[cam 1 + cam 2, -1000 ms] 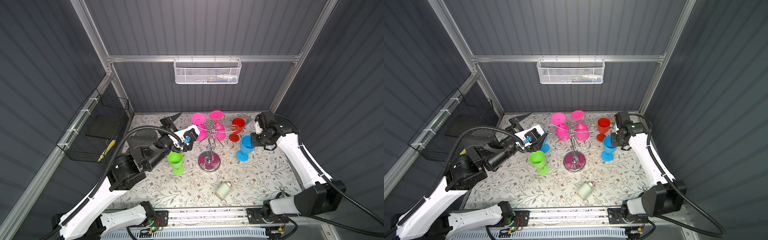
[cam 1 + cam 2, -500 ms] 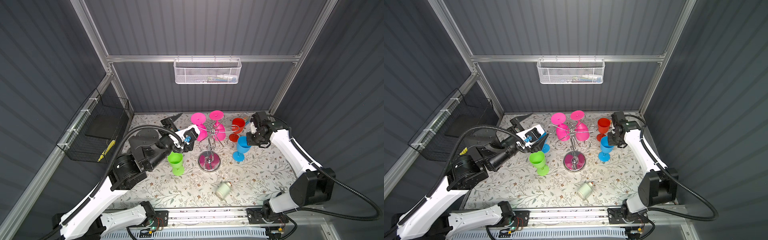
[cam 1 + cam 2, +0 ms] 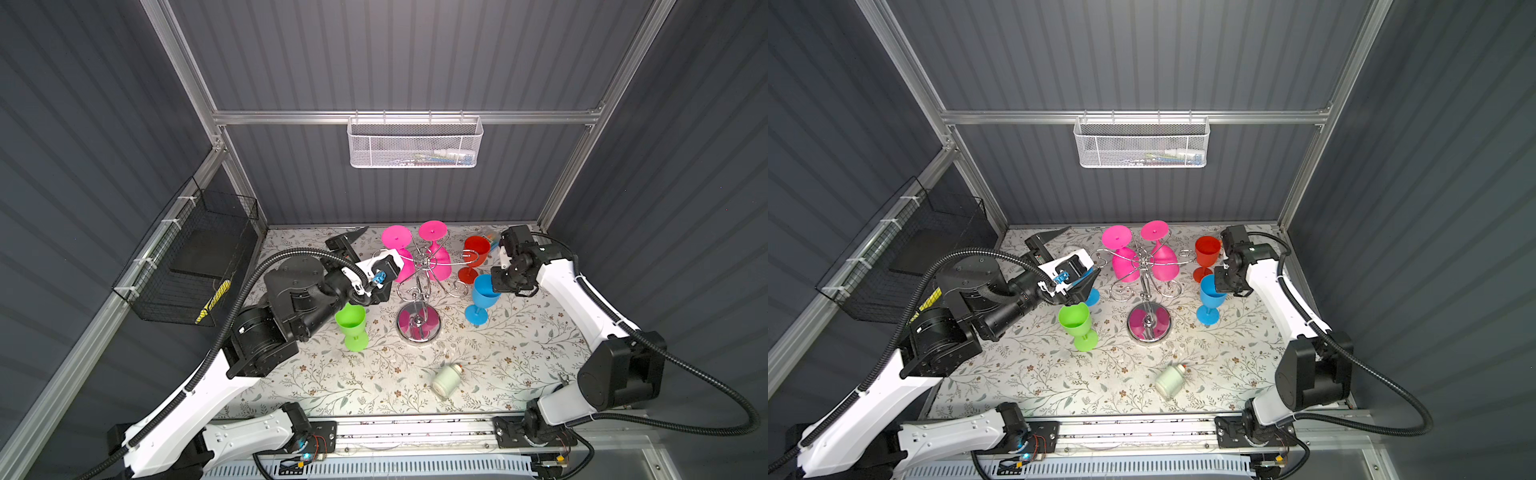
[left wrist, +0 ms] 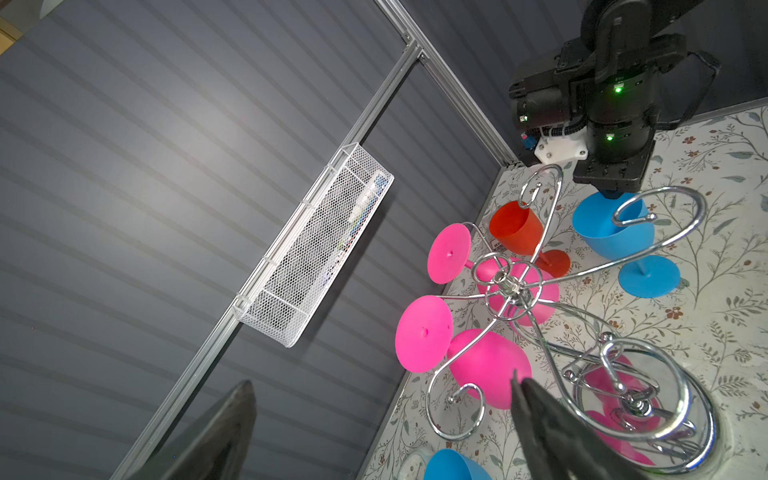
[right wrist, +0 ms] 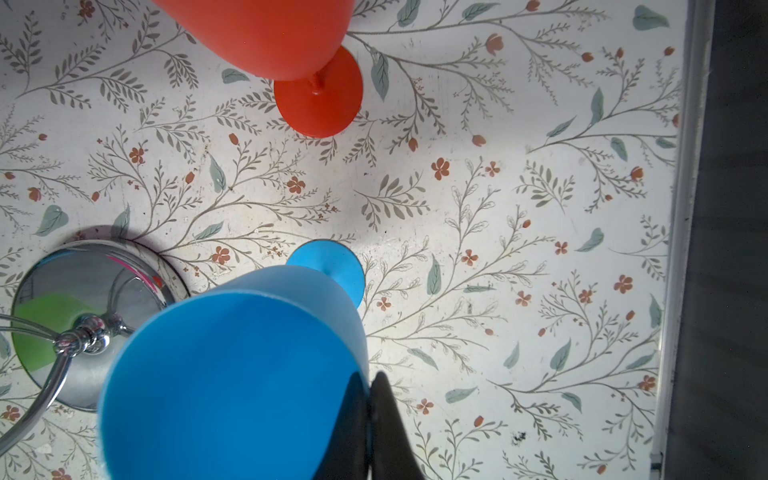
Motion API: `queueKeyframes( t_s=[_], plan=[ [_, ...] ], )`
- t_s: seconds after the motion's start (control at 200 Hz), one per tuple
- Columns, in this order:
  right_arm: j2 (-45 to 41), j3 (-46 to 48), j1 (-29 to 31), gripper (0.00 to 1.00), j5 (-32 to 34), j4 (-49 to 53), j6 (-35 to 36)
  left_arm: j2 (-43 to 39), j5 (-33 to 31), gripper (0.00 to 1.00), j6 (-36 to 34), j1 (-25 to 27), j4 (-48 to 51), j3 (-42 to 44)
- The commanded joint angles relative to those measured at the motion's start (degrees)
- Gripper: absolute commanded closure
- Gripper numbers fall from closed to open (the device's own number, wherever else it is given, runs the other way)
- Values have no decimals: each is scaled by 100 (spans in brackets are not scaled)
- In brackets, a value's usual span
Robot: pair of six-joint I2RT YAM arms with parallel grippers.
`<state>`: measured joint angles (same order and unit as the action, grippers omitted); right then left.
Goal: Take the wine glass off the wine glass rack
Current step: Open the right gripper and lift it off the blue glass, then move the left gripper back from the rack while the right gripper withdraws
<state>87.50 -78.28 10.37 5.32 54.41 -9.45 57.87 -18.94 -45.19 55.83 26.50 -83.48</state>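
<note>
Pinching its rim, my right hand (image 5: 369,380) steadies the blue wine glass (image 5: 232,374) upright on the desk (image 3: 519,353) beside the wine glass rack (image 3: 418,326); my left hand (image 4: 380,380) gapes near a hanging pink glass (image 4: 486,365).

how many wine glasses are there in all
6: two pink glasses hang upside down on the rack; red glass and blue glass upright right of it; green glass left of it; second blue glass partly hidden behind the left arm.
</note>
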Motion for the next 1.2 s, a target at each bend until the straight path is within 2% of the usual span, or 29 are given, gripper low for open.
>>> queueKeyframes(
  t_s=[0.0, 0.305, 0.64, 0.72, 0.86, 0.951, 1.061, 1.196],
  plan=[
    [38, 58, -9, 90, -11, 51, -32, -20, 74, 2, 129, 17, -86, 70],
    [-14, 68, -9, 66, 12, 116, -4, -85, 53, 1, 217, 17, -119, 104],
    [-395, -328, -11, 53, -252, 404, -26, -154, 38, 0, 575, 20, -587, 166],
    [-517, -477, -10, 52, -342, 510, -29, -62, -187, 0, 817, 17, -607, 86],
    [-844, -608, -17, 50, -455, 535, -72, 310, -505, 0, 1696, -106, -209, -422],
    [-1051, -644, -35, 50, -551, 507, -133, 539, 0, 0, 2296, -606, 141, -762],
    [-1276, -651, -70, 49, -709, 474, -221, 778, 1182, 0, 3105, -1654, 389, -1038],
    [-1509, -652, -105, 49, -847, 442, -295, 1326, 2497, 0, 3771, -2583, 826, -1436]
  ],
)
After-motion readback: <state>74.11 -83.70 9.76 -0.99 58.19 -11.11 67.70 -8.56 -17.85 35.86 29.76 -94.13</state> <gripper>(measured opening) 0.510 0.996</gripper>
